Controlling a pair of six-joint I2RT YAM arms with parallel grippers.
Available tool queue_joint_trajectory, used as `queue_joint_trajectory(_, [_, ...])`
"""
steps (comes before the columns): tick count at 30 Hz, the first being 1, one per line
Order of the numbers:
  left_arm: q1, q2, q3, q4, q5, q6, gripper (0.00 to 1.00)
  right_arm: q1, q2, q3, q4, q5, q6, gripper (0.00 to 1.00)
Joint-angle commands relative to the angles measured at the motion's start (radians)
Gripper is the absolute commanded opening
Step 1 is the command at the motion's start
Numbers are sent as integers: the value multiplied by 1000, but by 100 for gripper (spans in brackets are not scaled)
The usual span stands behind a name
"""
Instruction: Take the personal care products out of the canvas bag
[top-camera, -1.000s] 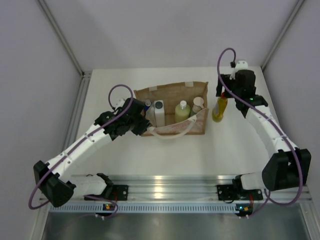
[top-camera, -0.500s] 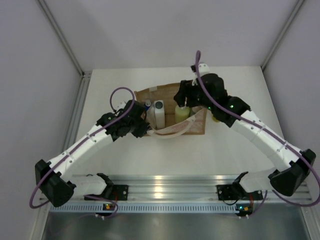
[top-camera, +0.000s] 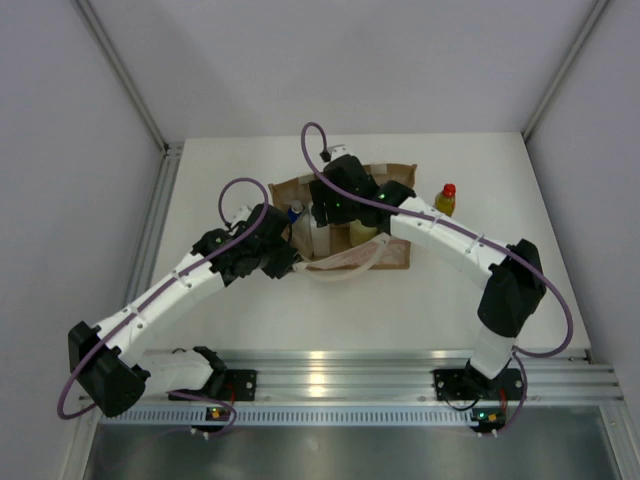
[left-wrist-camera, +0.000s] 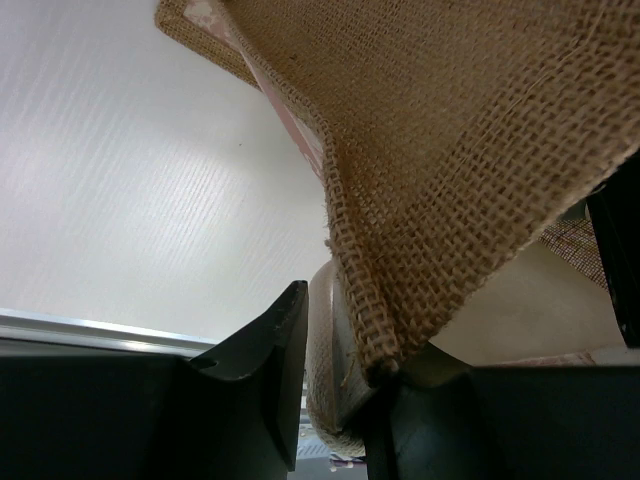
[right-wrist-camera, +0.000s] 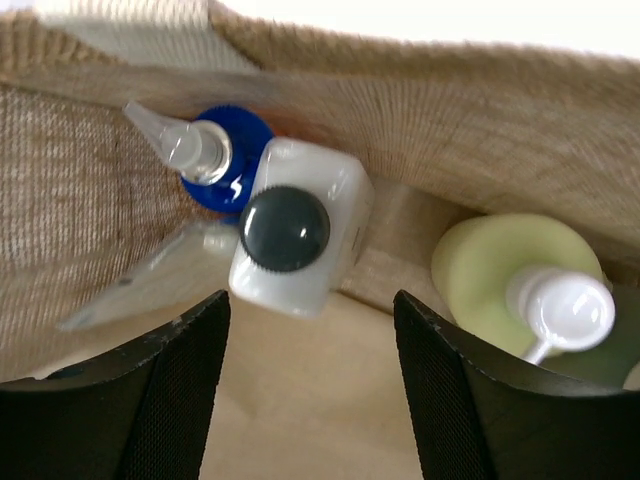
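White desk lies between pale grey walls, with the bag near its middle, mouth up. Inside the bag a white bottle with a dark grey cap stands upright, a blue-topped bottle touching one side of it. A green pump bottle stands a little apart on the other side. A yellow bottle with a red cap is already out, on the desk near the bag's right end.

The right tool hangs straight above the white bottle, fingers spread wide and holding nothing. The grey cap sits between them, slightly off to one side. That bottle's long axis points up at the tool, so a plain drop and pinch looks like the next step, though the blue top crowds it. The right arm is much the nearer. The left tool is clamped on the bag's rim, likely steadying it.
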Motion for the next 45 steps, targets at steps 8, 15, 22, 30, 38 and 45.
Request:
queue_joint_trajectory(8, [2,-7,34,-24,-68,25,33,30,148,157,-54,61,-11,66])
queue_joint_trajectory(15, [3,1,49,-24,-77,36,34,36,211,161,-53,57,-6,67])
queue_joint_trajectory(22, [3,-7,52,-24,-88,39,34,33,267,161,-51,138,-18,66])
queue_joint_trajectory(30, [3,-7,69,-24,-90,50,34,23,333,189,-36,149,-29,53])
queue_joint_trajectory(38, [3,-11,70,-24,-96,61,34,20,277,146,13,178,-31,15])
queue_joint_trajectory(45, [3,-5,80,-24,-100,65,34,16,168,198,10,195,-58,0])
